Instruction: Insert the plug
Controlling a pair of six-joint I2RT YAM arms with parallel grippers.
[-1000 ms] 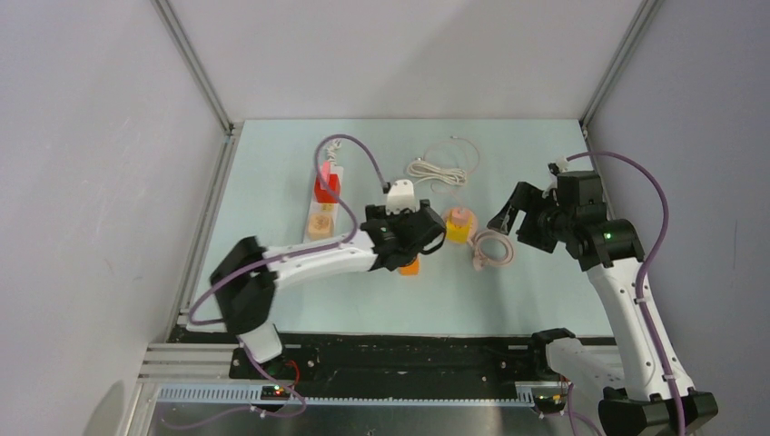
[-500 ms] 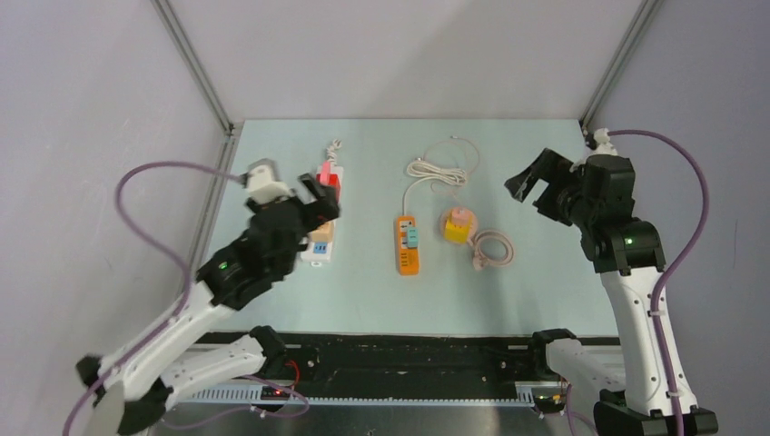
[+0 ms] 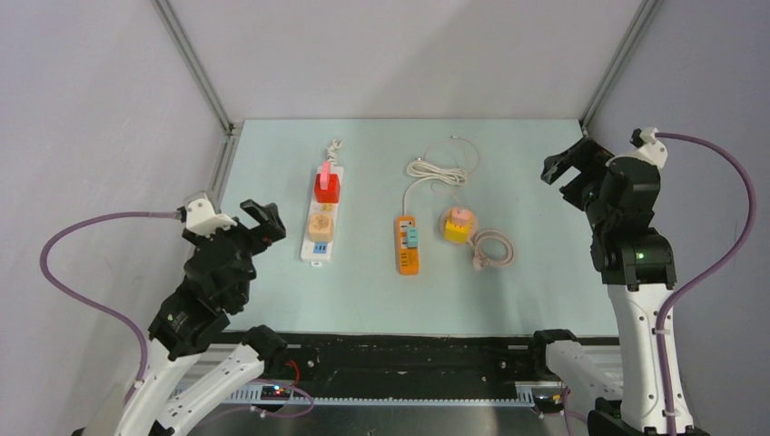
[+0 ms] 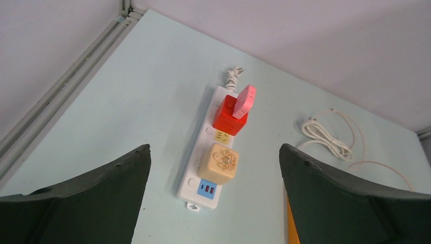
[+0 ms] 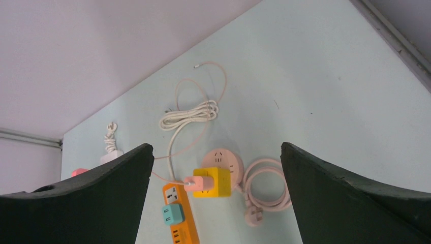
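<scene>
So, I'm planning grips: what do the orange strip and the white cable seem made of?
Orange strip: probably hard moulded plastic, smooth, even colour and crisp edges. White cable: likely a flexible plastic or rubber sheath, since it lies in soft loops.

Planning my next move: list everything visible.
white power strip: one, white, left
red adapter: one, red, on white strip
flat plug: one, pink, in red adapter
beige adapter: one, beige, on white strip
orange power strip: one, orange, centre
teal plug: one, teal, in orange strip
round socket: one, pinkish, right
yellow adapter: one, yellow, on socket
small plug: one, pink, in yellow adapter
coiled cord: one, pink, beside socket
cable bundle: one, white, far centre
left hand: one, black, left, open
right hand: one, black, right, open
</scene>
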